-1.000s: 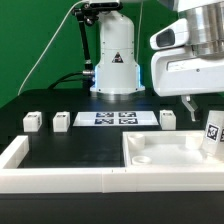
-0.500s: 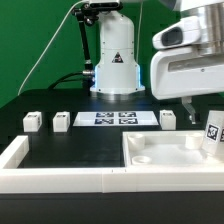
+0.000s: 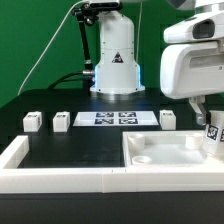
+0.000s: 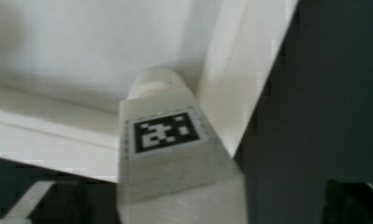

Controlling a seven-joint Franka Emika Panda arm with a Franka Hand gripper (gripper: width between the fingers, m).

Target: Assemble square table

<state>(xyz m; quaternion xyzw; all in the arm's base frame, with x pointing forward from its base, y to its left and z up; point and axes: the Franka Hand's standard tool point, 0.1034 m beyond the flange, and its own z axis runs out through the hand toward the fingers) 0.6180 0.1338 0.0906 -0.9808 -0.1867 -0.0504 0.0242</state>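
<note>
The square table's white slab lies at the front of the exterior view's right, sockets up. One white leg with a black-and-white tag stands upright in its near right corner. My gripper hovers just above that leg, open. In the wrist view the leg rises between my spread jaws with a gap on each side, and the slab with its raised edge lies behind it. Three more legs sit in a row at the back.
The marker board lies flat between the loose legs, in front of the arm's white base. A long low white border wall runs along the front and up the exterior view's left side.
My gripper has shifted toward the exterior view's right, coming more directly over the standing leg. Its jaws stay open. The leg and slab have not moved.
</note>
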